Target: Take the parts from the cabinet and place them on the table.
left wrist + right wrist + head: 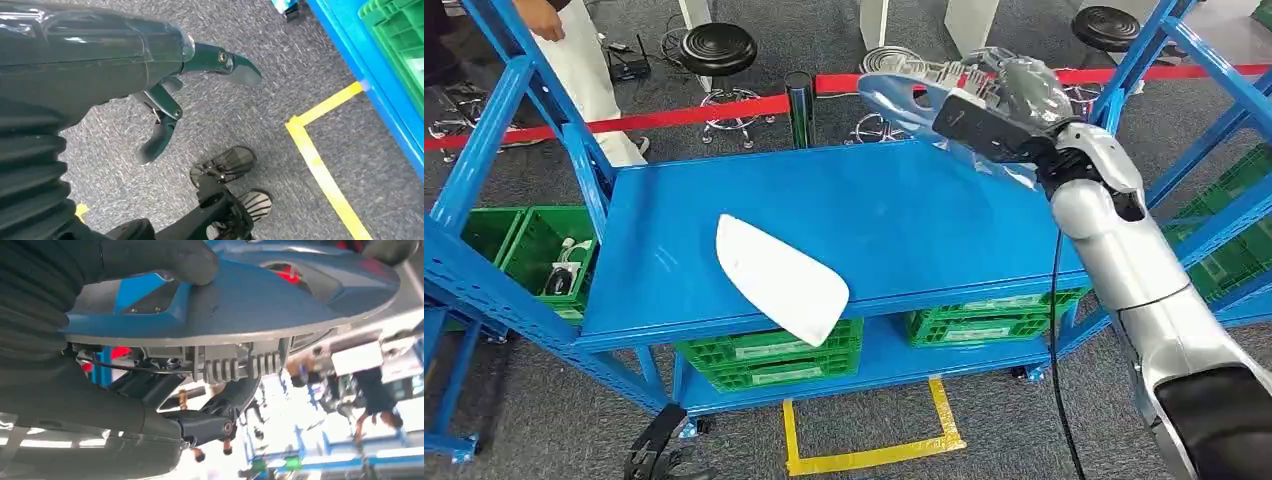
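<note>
The right hand (1014, 100) grips a blue-grey part (914, 95) with a ribbed grey underside, holding it in the air above the far right corner of the blue table (874, 210); in the right wrist view the thick thumb (155, 260) presses on the part's smooth blue face (280, 295) while darker fingers (210, 425) close under its ribbed side, so the part is pinched between them; a second part, a white curved panel (779, 278), lies flat on the table near its front edge, its lower tip hanging slightly past that edge, well apart from the held part; the left hand (165, 115) hangs over grey carpet below the table's level, holding nothing, its fingers (227, 62) spread apart; green crates (774, 360) sit on the shelf beneath the table top, and another green crate (539, 255) stands to the table's left; yellow tape (874, 455) marks the floor in front of the table; behind the table runs a red barrier strap (674, 115), with black stools (717, 48) beyond it; a person's hand (544, 20) shows at the far left behind the table.
</note>
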